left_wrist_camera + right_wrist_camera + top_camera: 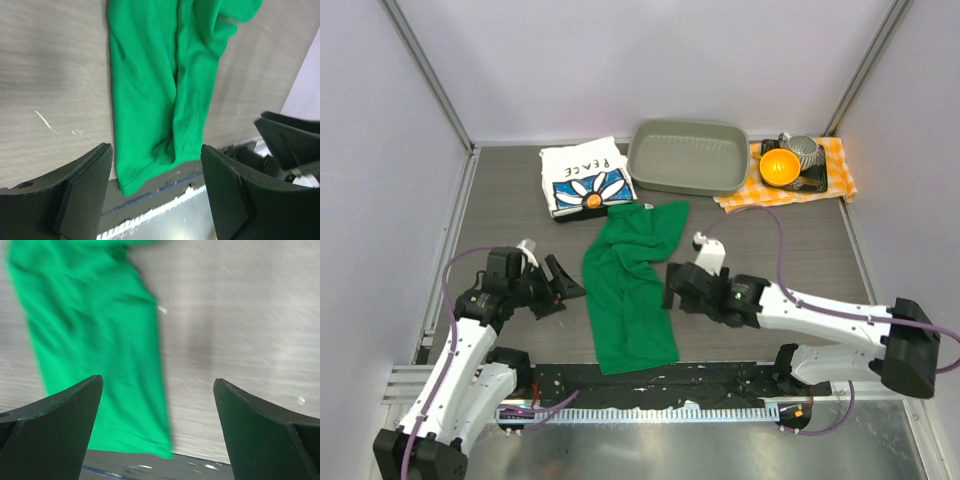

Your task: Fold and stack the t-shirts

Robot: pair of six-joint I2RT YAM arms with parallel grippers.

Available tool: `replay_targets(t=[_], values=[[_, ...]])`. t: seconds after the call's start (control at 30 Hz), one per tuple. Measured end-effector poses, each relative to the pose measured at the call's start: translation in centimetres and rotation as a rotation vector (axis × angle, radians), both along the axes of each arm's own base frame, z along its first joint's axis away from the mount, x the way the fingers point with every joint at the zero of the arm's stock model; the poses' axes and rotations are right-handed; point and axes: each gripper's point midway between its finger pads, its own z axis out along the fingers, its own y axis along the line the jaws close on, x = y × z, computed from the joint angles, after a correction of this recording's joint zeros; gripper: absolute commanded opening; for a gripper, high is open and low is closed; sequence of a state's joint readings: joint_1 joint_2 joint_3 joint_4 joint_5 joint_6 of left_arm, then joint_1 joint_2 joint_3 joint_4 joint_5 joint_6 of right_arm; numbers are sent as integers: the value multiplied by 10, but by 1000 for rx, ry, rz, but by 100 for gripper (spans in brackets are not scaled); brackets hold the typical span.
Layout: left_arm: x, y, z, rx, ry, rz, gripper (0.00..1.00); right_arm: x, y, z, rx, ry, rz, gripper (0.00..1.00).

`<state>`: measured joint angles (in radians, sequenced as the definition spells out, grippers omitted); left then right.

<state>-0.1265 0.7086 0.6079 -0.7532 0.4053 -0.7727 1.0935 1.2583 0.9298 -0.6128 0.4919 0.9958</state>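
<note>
- Green t-shirt [630,290]: it lies on the dark table [500,200] as a long, rumpled strip with lengthwise creases, directly between the two pincers. One end is at the table's front edge. The other end spreads out on the far side of both pincers.
- Left pincer [563,288]: released, jaws wide apart, nothing between them. It sits just beside the green t-shirt's left edge; it does not touch the cloth.
- Left wrist view: the cloth lies ahead of the fingers [82,192], and its hem end is nearest them.
- Right pincer [668,287]: also released and empty, jaws spread. It sits just beside the shirt's right edge, facing the left pincer across the cloth.
- Right wrist view: blurred. The green cloth lies ahead of the finger on the picture's left [55,425] and the left part of the gap. Bare table shows ahead of the rest of the gap and the other finger.
- White t-shirt [582,176]: folded, with the "PEACE" print and daisy facing up. It lies beyond the left pincer at the back of the table, well apart from both pincers. The green shirt's far end comes close to its corner, and the two are not stacked.
- Grey tray [650,165]: beyond the right pincer, at the back, just beside the white t-shirt.
- Checked cloth [838,172]: further out past the tray. An orange bowl [778,167] rests on it.
</note>
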Motion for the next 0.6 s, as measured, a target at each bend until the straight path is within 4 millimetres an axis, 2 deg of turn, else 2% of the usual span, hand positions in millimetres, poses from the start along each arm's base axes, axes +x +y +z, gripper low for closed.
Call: replay_targets(t=[0.03, 0.13, 0.23, 0.3, 0.43, 0.6], values=[[-7, -7, -5, -9, 26, -24, 74, -12, -19, -19, -24, 18, 5, 98], [-23, -24, -18, -30, 83, -77, 74, -39, -55, -60, -60, 79, 30, 95], [-42, -37, -40, -46, 156, -109, 71, -58, -71, -79, -50, 117, 50, 93], [-55, -41, -59, -45, 221, -116, 69, -63, -69, -79, -25, 127, 58, 92], [-70, -49, -77, -51, 281, -127, 65, -67, -49, -78, 58, 135, 87, 91], [-79, -58, -93, -58, 335, -131, 60, -79, -32, -100, 72, 205, 127, 91]])
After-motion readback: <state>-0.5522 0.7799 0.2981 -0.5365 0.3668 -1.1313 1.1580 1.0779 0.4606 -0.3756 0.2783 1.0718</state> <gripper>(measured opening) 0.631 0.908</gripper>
